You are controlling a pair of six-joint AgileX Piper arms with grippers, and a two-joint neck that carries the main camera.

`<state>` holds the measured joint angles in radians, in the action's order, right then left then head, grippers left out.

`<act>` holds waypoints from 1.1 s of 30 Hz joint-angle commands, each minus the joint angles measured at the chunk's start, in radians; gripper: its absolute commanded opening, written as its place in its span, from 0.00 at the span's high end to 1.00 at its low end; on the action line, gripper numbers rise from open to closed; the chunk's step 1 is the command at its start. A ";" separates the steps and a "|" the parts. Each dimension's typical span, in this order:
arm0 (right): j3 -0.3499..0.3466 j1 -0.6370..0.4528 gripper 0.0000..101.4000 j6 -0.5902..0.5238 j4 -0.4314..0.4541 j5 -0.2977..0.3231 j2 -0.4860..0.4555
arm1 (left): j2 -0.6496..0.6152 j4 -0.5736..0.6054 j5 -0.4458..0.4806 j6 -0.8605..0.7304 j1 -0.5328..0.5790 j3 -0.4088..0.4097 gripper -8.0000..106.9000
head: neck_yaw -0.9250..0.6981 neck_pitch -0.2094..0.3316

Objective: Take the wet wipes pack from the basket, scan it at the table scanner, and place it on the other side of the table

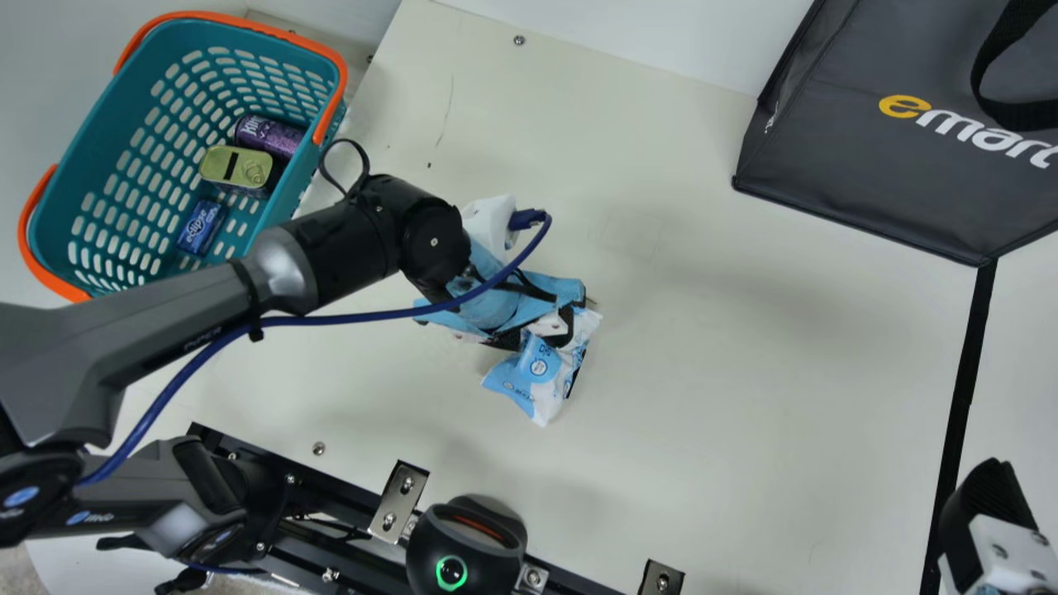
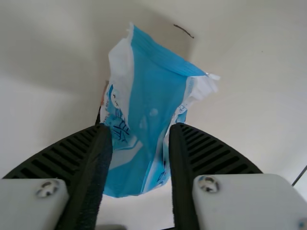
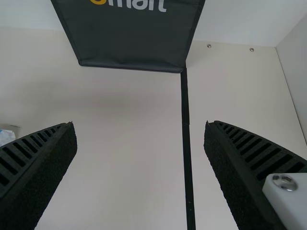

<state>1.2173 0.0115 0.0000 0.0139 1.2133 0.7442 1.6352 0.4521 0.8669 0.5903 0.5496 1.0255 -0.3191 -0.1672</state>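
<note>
The left arm (image 1: 149, 335), just beside the basket (image 1: 281, 205), was chunky, grey and black, with a shiny silver part (image 1: 285, 266) and a round black joint (image 1: 434, 241). A long dark blue cable (image 1: 355, 316) ran on it, and a thin black loop (image 1: 364, 161) stuck up near the basket. Below the basket, a dark joint (image 1: 29, 502) had a blue round mark. The left gripper (image 1: 536, 334), near the basket, and the right gripper (image 1: 988, 492), well apart from it, had black, bumpy fingers, white blocks and silver screws.
</note>
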 commanded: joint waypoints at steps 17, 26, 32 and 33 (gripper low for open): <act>0.000 0.000 0.06 0.000 0.000 0.000 0.000 | -0.201 -0.098 0.084 -0.248 -0.132 -0.007 0.15 | -0.002 0.029; 0.000 0.000 0.06 0.000 0.000 0.000 0.000 | -0.293 -0.133 0.151 -0.463 -0.225 -0.007 0.15 | -0.002 0.029; 0.000 0.000 0.06 0.000 0.000 0.000 0.000 | -0.363 -0.150 0.184 -0.573 -0.300 -0.006 0.15 | -0.002 0.029; 0.000 0.000 0.06 0.000 0.000 0.000 0.000 | -0.375 -0.149 0.190 -0.592 -0.316 -0.005 0.15 | -0.002 0.029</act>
<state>1.2173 0.0115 0.0000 0.0139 1.2133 0.7442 1.2739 0.3029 1.0516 0.0372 0.2515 1.0196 -0.3175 -0.1687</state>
